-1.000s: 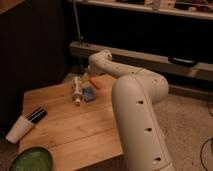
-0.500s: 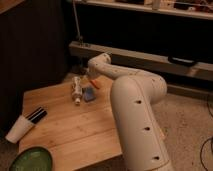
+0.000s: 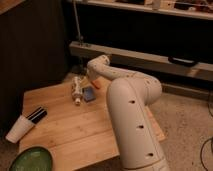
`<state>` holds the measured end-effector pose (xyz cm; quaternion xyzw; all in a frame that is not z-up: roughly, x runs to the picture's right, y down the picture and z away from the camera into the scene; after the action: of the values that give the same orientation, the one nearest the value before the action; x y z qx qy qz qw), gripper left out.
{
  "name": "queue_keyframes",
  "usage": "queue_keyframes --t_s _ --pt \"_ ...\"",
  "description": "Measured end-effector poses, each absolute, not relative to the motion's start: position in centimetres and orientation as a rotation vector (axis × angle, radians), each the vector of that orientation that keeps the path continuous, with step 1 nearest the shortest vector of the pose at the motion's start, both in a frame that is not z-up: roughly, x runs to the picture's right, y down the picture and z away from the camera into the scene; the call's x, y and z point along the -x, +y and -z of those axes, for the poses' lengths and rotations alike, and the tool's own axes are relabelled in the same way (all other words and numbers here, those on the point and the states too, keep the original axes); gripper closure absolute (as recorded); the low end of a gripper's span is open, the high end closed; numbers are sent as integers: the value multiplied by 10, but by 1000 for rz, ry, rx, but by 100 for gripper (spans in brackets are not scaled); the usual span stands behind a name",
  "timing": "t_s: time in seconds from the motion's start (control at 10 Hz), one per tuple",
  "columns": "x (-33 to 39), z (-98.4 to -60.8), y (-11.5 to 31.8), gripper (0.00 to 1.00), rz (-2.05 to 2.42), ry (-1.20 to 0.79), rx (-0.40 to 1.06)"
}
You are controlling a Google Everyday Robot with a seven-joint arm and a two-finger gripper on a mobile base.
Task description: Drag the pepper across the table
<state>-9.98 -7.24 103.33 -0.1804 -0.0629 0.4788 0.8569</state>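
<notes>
The pepper (image 3: 95, 84) is a small slim orange-red piece lying on the far part of the light wooden table (image 3: 75, 130). It lies just right of a small blue-grey block (image 3: 89, 93). My white arm reaches from the lower right over the table. Its gripper (image 3: 91, 75) hangs right above and behind the pepper, partly hidden by the wrist. I cannot see whether it touches the pepper.
A whitish bottle-like object (image 3: 77, 90) lies left of the blue block. A white cup (image 3: 17, 130) and a black object (image 3: 36, 115) lie at the table's left edge. A green bowl (image 3: 31, 160) sits at the front left corner. A dark shelf unit stands behind the table.
The end of the arm has dropped slightly toward the pepper. The pepper, block and bottle have not visibly moved.
</notes>
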Motion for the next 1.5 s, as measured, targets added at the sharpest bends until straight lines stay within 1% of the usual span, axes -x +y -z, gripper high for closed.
queue_keyframes --t_s 0.7,0.8,1.0,1.1,1.5 --pt "91 -1042 -74 20 -1029 -102 391" --pt "89 -1043 -74 22 -1030 -98 388" --pt "88 -1043 -75 37 -1029 -96 387" --pt "88 -1043 -76 42 -1028 -95 385" --pt "89 -1045 -75 42 -1022 -87 382"
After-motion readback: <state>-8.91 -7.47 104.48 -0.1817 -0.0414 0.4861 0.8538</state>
